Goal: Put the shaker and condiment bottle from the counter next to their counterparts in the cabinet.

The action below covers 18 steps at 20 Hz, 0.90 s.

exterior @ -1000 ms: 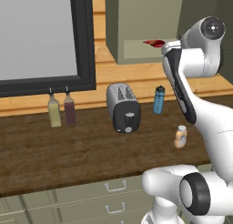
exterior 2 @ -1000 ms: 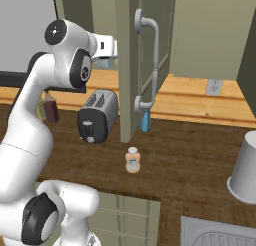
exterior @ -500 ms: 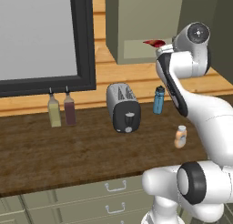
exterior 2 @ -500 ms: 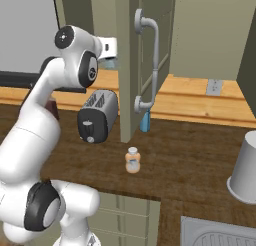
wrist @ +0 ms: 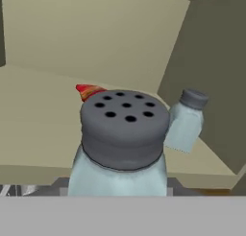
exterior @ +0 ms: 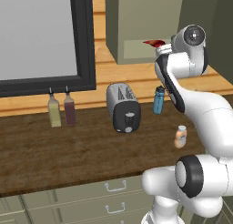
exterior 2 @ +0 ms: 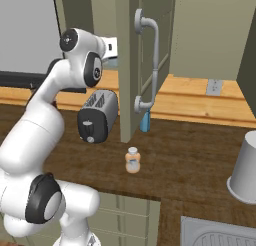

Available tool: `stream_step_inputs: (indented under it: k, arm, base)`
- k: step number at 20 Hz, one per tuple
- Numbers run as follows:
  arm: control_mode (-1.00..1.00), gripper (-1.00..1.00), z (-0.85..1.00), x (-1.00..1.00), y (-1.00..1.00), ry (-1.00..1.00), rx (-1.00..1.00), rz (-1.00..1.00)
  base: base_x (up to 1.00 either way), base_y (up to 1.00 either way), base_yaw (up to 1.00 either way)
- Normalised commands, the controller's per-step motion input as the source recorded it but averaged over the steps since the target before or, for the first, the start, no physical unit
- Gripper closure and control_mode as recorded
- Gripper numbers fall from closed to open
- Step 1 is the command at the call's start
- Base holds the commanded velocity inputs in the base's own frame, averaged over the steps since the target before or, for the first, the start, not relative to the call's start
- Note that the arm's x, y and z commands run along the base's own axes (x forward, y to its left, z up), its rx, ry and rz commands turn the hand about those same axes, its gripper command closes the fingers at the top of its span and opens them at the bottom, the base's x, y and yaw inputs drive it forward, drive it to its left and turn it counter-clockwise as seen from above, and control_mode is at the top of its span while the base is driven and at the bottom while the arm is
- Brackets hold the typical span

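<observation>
A pale-blue shaker (wrist: 122, 134) with a grey holed cap sits close up in the hand view, my gripper (wrist: 117, 184) shut on it, its fingers mostly hidden by the shaker. It is in front of the olive-green cabinet (exterior: 136, 27), just short of the pale shelf. Its twin shaker (wrist: 186, 120) stands to the right near the cabinet wall, and the flat red condiment item (wrist: 89, 91) lies behind. In the left base view my hand (exterior: 164, 49) is at the shelf beside the red item (exterior: 154, 43). The tan-orange condiment bottle (exterior: 180, 136) (exterior 2: 132, 160) stands on the counter.
The open cabinet door (exterior 2: 131, 65) with its grey handle (exterior 2: 150, 65) hangs right of my arm. A toaster (exterior: 123, 107), a blue black-capped bottle (exterior: 158, 100), a yellow bottle (exterior: 54, 111) and a dark-red bottle (exterior: 69, 110) stand along the counter's back. A grey pot (exterior 2: 245, 170) is far right.
My arm has swung toward the cabinet, carrying the hand and shaker closer to the shelf's front. The things on the counter have not moved.
</observation>
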Motion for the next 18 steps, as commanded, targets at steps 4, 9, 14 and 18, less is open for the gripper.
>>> stream_step_inputs:
  k: [4,9,14,18]
  arm:
    - [-1.0,1.0,0.0,0.07,-0.37,-0.02,0.0,-0.05]
    - [-1.0,1.0,0.0,0.29,-0.15,0.0,0.0,-0.09]
    - [-1.0,1.0,0.0,0.32,-0.04,0.0,0.05,-0.15]
    - [-1.0,1.0,-0.01,0.03,-0.03,0.0,0.03,-0.03]
  base:
    - [0.0,0.0,0.0]
    - [0.0,0.0,0.0]
    - [0.0,0.0,0.0]
    - [0.0,0.0,0.0]
